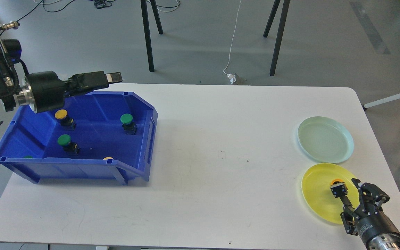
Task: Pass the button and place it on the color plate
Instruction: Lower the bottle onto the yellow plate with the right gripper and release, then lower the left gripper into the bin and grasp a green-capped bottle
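Now the button (338,188) touches the open right pincer's (350,190) inner finger.

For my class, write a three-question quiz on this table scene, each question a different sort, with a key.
1. True or false: the yellow plate holds a button.
2. How many green-capped buttons stand fully visible in the blue bin?
3. Which plate has nothing on it? A) yellow plate B) pale green plate

Key
1. True: a yellow button lies there at the right pincer, whose fingers are spread.
2. Two; a third green cap only peeks over the front wall.
3. B.
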